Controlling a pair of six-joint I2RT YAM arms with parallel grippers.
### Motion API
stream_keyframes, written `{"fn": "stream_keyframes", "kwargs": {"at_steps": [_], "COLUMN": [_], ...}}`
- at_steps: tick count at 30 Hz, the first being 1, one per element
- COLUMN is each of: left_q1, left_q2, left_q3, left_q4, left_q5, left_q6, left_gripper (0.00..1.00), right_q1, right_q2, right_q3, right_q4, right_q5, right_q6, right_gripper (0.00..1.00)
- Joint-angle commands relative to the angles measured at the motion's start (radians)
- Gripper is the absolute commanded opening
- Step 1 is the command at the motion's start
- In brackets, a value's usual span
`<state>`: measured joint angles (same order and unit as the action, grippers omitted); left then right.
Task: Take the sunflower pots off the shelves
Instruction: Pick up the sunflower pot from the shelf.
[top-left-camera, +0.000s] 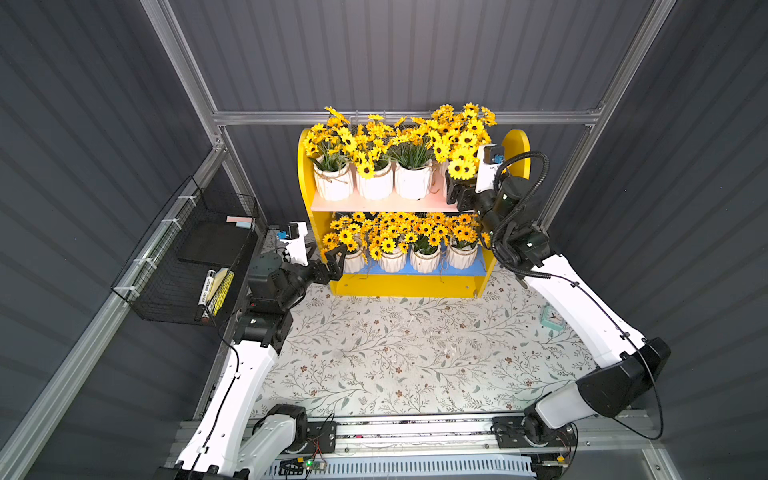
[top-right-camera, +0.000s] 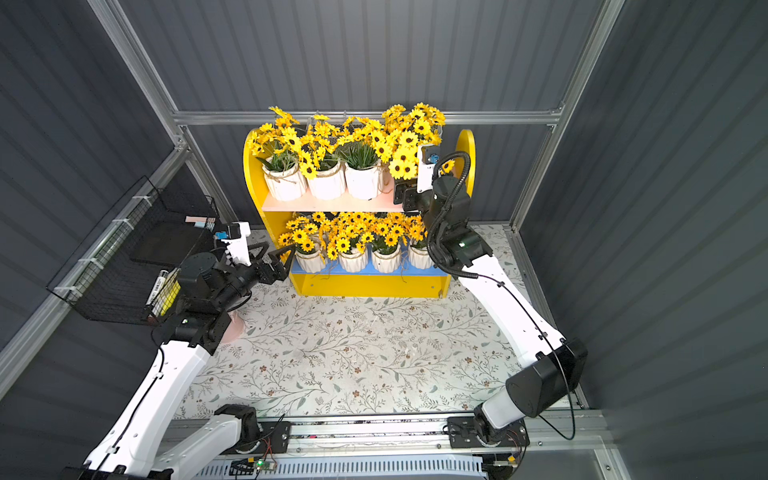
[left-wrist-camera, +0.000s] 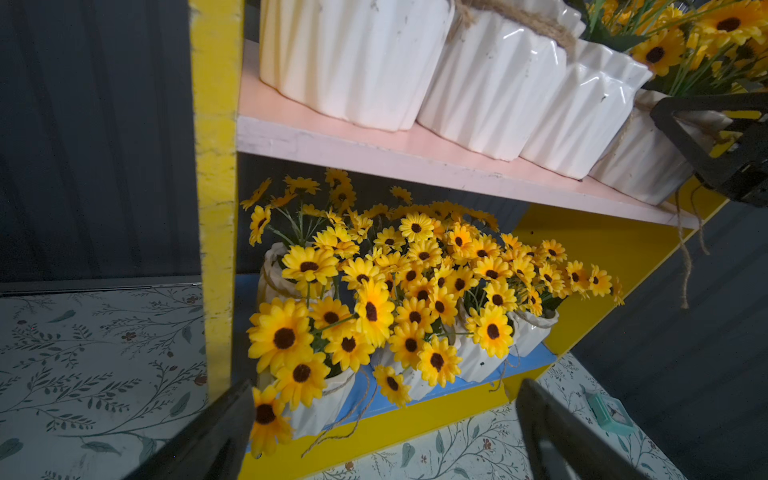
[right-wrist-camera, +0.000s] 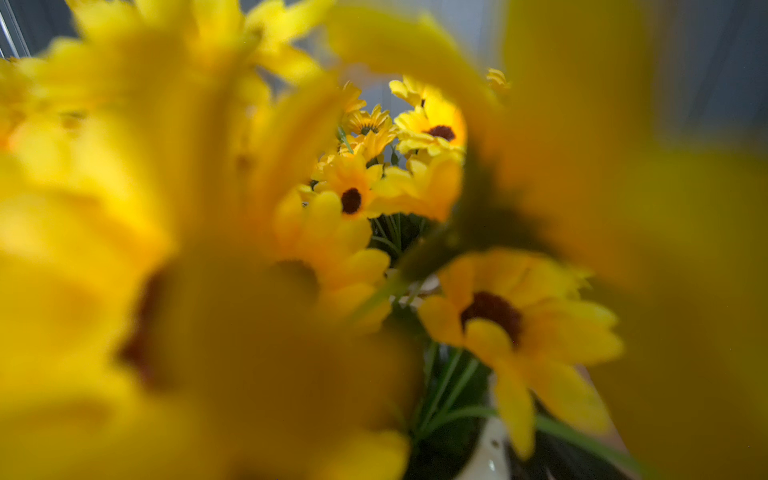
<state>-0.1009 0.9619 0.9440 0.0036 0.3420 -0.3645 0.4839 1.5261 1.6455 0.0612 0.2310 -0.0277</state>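
The shelves are a yellow unit with a pink upper board and a blue lower board. Several sunflower pots stand on each, such as one at the upper left and one at the lower left. My left gripper is open at the lower board's left end, its fingers short of the leftmost lower pot. My right gripper reaches around the rightmost upper pot, which stands on the pink board. One black finger lies along its side. Blurred sunflowers fill the right wrist view.
A black wire basket with markers and notes hangs on the left wall beside my left arm. A small teal object lies on the flowered tablecloth at the right. Something pink shows under my left arm.
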Motion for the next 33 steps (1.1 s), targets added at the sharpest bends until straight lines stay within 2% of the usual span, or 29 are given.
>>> {"fn": "stream_keyframes", "kwargs": {"at_steps": [1, 33], "left_q1": [0.004, 0.004], "left_q2": [-0.002, 0.015], "left_q3": [-0.01, -0.008], "left_q4": [0.022, 0.033], "left_q5": [0.019, 0.036], "left_q6": [-0.003, -0.009], "left_gripper": [0.99, 0.99], "right_q1": [-0.004, -0.022], "right_q2": [-0.033, -0.067], "right_q3": [-0.005, 0.024], "right_q4": [0.03, 0.026], "right_q5": [-0.004, -0.068], "right_q6": [-0.041, -0.003], "right_gripper": [0.0, 0.0]}}
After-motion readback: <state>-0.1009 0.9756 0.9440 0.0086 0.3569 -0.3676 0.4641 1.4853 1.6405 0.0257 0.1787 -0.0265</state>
